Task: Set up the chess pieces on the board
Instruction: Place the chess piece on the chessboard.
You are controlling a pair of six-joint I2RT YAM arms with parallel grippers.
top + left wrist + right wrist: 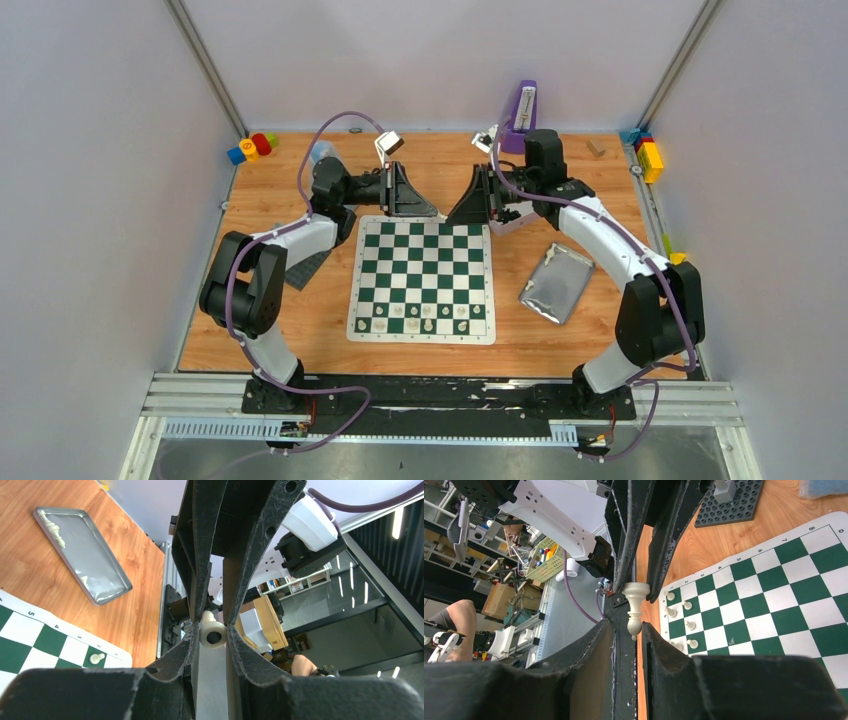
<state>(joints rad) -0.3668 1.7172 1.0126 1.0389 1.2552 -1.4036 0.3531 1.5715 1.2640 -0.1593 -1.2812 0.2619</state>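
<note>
Both grippers meet tip to tip above the far edge of the board (423,262). My left gripper (210,628) is shut on the round base of one cream chess piece (213,633). In the right wrist view the same piece (634,605) points head first into my right gripper (626,627). Those jaws stand around the head with a gap on the left side. Several cream pieces (412,318) stand in the board's two near rows and also show in the right wrist view (679,622). One pawn (96,657) stands at a board corner.
A silver foil tray (557,283) lies right of the board with a cream piece (52,527) in it. A dark grey plate with a post (729,502) lies left of the board. Coloured blocks (252,146) and a purple metronome (522,115) stand at the back.
</note>
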